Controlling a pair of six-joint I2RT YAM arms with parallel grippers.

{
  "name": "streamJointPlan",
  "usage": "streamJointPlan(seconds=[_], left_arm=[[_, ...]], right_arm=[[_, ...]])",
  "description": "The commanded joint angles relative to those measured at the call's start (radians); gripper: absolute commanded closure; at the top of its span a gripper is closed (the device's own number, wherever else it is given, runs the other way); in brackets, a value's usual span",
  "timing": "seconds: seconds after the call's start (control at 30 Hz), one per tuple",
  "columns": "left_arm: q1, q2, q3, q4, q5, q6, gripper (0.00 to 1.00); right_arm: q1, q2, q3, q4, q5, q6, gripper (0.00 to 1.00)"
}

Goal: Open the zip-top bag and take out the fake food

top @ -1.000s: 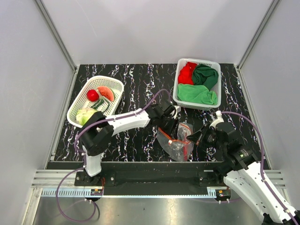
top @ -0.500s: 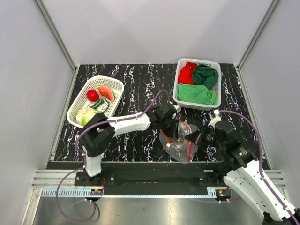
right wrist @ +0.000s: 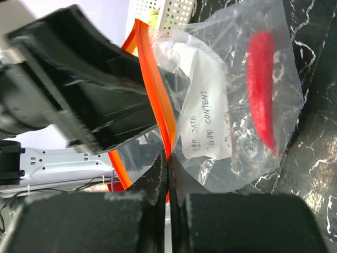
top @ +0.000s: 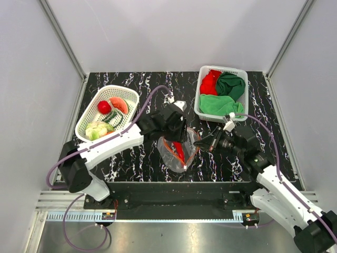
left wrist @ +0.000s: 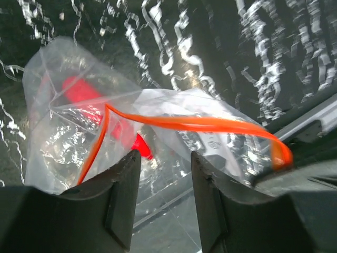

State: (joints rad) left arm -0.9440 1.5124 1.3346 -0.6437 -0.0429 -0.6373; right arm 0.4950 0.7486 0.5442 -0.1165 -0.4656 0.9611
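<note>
The zip-top bag [top: 181, 158] hangs over the table's front middle, its orange-red zip strip [left wrist: 200, 124] spread apart. A long red fake food piece [right wrist: 260, 89] lies inside; it also shows in the left wrist view [left wrist: 84, 92]. My right gripper [top: 204, 144] is shut on the zip strip at the bag's right edge [right wrist: 167, 158]. My left gripper [top: 178, 134] is open at the bag's mouth, with clear plastic between its fingers [left wrist: 166, 158]. A watermelon slice [top: 120, 104], a red round fruit [top: 104, 107] and a cabbage [top: 96, 129] lie in the left basket.
The white mesh basket [top: 84, 118] with the fake food stands at the back left. Another white basket [top: 197, 103] with red and green cloths stands at the back right. Grey walls close in both sides.
The bag has moved left and farther from the front edge. Both grippers went with it, the right arm stretching out. The bag's mouth now stands wider open.
</note>
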Motion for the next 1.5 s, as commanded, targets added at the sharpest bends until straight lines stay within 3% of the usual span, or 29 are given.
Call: streamJointPlan(seconds=[0.0,0.17,0.3,0.37,0.5,0.6,0.73,0.83,0.87,0.97,1.07,1.3,1.47], left_arm=[[-0.002,0.118,-0.026,-0.05,-0.003,-0.005,0.55],[-0.003,0.21,-0.032,-0.019,0.003,-0.002,0.65],[-0.001,0.242,-0.019,0.018,-0.018,0.002,0.65],[0.004,0.273,-0.011,0.022,-0.032,0.002,0.66],[0.007,0.295,-0.009,0.042,0.007,0.002,0.79],[0.007,0.275,-0.031,0.047,0.037,0.014,0.79],[0.007,0.223,-0.078,0.072,0.063,0.028,0.74],[0.007,0.132,-0.091,0.076,0.072,0.057,0.58],[0.007,0.08,-0.08,0.081,0.078,0.067,0.45],[0.007,0.001,-0.029,0.061,0.123,0.123,0.29],[0.014,-0.038,0.075,0.009,0.166,0.14,0.21],[0.07,-0.086,0.167,-0.065,0.255,0.105,0.21],[0.102,-0.147,0.117,-0.169,0.103,0.084,0.22]], right_arm=[[-0.007,-0.037,-0.041,0.057,0.005,0.038,1.0],[-0.009,-0.045,-0.101,-0.018,0.027,0.036,1.0],[-0.013,-0.074,-0.109,-0.069,0.054,0.037,1.0],[-0.015,-0.071,-0.101,-0.078,0.059,0.036,1.0],[-0.015,-0.071,-0.063,-0.143,0.082,0.005,1.0],[-0.016,-0.074,-0.015,-0.161,0.084,-0.022,1.0],[-0.016,-0.042,0.052,-0.146,0.056,-0.048,1.0],[-0.016,0.004,0.098,-0.152,0.025,-0.085,1.0],[-0.016,0.014,0.105,-0.17,0.025,-0.093,1.0],[-0.016,0.021,0.111,-0.207,0.028,-0.127,1.0],[-0.016,0.021,0.109,-0.239,0.027,-0.16,1.0],[-0.016,0.02,0.108,-0.267,0.01,-0.206,1.0],[-0.016,0.028,0.129,-0.279,0.004,-0.22,1.0]])
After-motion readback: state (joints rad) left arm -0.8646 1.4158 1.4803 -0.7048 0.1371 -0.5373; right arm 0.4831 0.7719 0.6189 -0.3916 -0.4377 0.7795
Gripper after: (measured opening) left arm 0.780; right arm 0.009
